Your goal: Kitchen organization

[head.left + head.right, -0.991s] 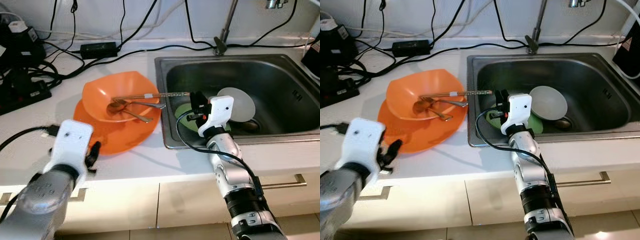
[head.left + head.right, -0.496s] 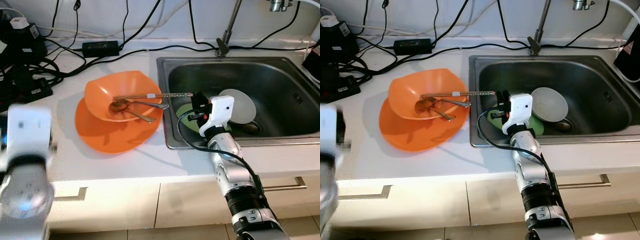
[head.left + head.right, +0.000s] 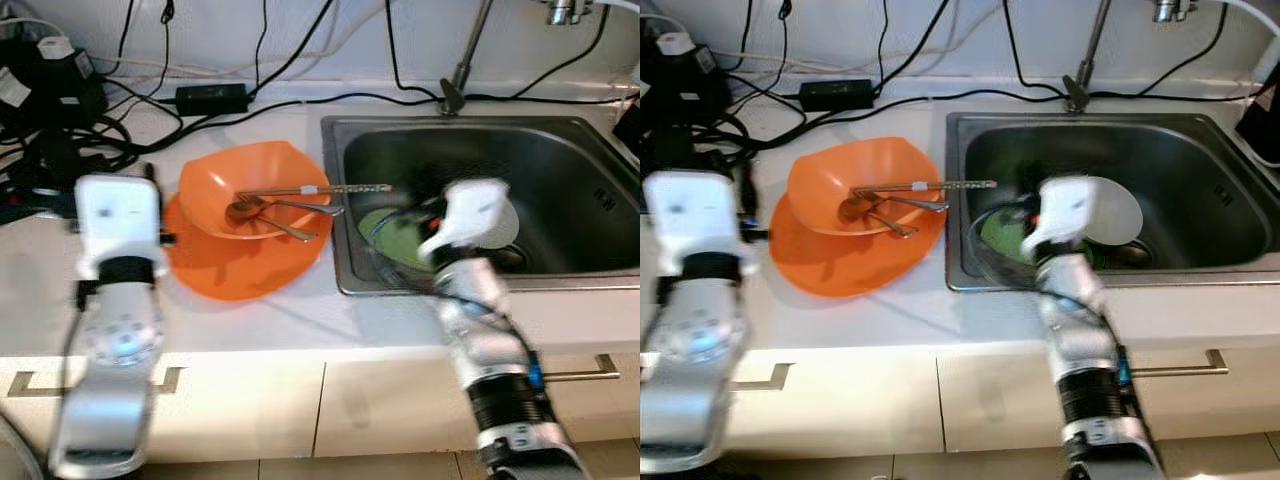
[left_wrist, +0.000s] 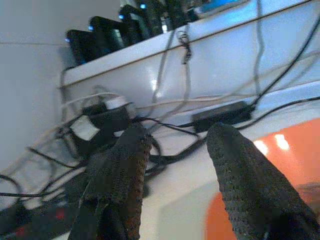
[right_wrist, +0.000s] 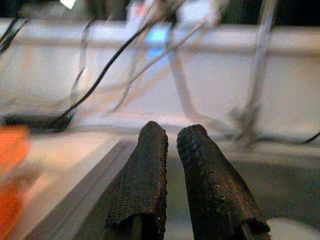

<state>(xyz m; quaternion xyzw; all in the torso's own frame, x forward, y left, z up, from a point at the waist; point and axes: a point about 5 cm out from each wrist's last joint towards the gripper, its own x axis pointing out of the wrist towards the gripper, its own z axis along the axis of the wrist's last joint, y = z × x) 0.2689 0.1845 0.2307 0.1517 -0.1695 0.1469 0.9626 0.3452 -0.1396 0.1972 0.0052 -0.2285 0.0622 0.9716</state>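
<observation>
counter (image 3: 250, 320): left gripper (image 4: 175, 150) spread near orange bowl (image 3: 250, 185); right gripper (image 5: 172, 145) clenched, empty.

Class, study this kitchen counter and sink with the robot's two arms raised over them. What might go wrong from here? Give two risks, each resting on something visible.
1. The long utensil lies across the orange bowl with its end over the sink edge; a knock from the right gripper may tip it in.
2. The left gripper, jaws open, is near the tangled cables; it might snag one.
</observation>
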